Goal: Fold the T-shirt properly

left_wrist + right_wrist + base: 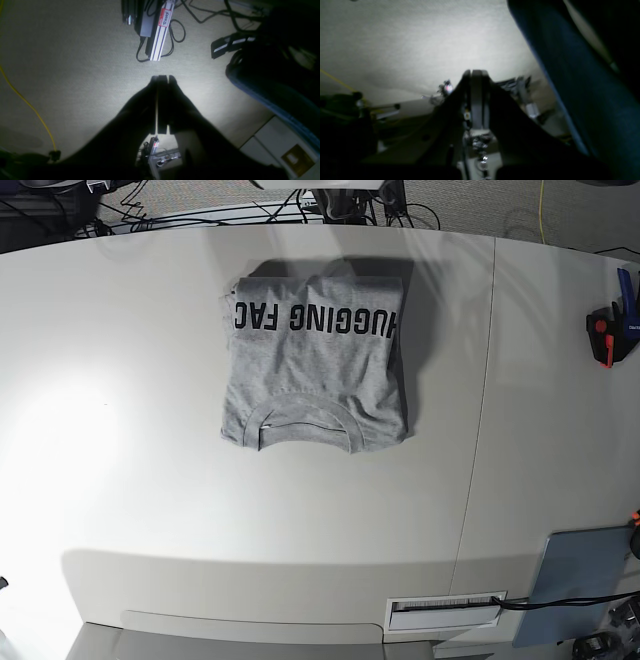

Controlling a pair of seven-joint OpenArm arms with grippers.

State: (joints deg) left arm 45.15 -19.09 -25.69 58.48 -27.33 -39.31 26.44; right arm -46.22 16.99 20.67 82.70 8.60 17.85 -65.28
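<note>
One T-shirt on the table, heather grey, folded into a roughly square packet. It sits toward the far-middle of the tabletop in the base view, well clear of every edge. One ribbed collar faces the near side, one line of black block lettering runs along the far edge and reads upside down from this camera. Sleeves tucked under, none sticking out. Right flank shows a stacked fold layer.

Only small parts of the arms show at the top edge of the base view. Two grippers, each seen only by its own wrist cam:
- left gripper: jaws together, only a thin slit of light between them, nothing clamped. It points at carpeted floor, not the table.
- right gripper: jaws together, nothing between them. Also over floor, picture blurred and dim.

Neither is touching the shirt.

Other stuff, counted:
- one table seam running front to back, right of the shirt
- one black-and-red tool at the right table edge, type can't tell
- one blue-grey pad at the near right corner
- one white slotted label strip on the near edge
- one aluminium extrusion on the floor in the left wrist view, with one red-bordered handwritten tag
- one yellow cable crossing the floor on the left
- black cables tangled around the extrusion, count can't tell
</note>
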